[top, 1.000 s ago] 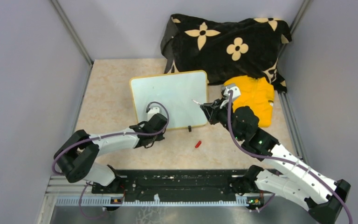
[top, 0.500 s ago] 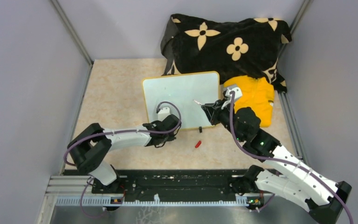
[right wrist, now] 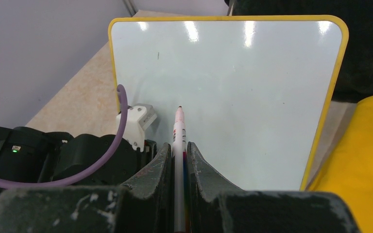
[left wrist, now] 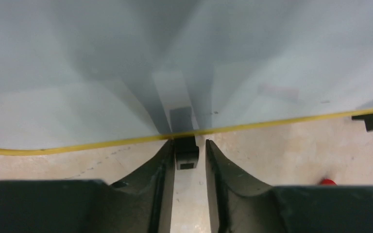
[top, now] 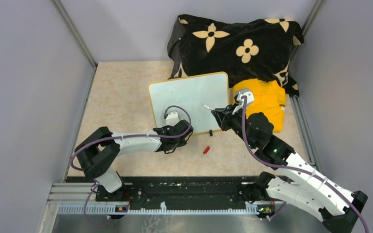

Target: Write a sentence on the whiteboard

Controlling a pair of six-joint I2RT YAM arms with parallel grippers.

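Note:
The whiteboard (top: 189,97) stands leaning back at mid-table, glossy white in a yellow frame (right wrist: 328,92). Its surface is blank and the sentence is not in view. My left gripper (top: 172,127) is at the board's bottom edge. In the left wrist view its jaws (left wrist: 188,141) are slightly open around a black foot (left wrist: 187,154) of the board. My right gripper (top: 219,115) is shut on a slim white marker (right wrist: 178,131). The marker's dark tip points at the middle of the board, well away from the surface.
A red cap (top: 206,149) lies on the beige table in front of the board. A yellow cloth (top: 268,99) lies right of the board, and a black flowered blanket (top: 233,43) is heaped behind it. The board's second foot (left wrist: 372,120) shows at the right.
The left gripper has dragged the whiteboard to the right; over the last half second it has barely moved. The right gripper with the marker has shifted slightly right.

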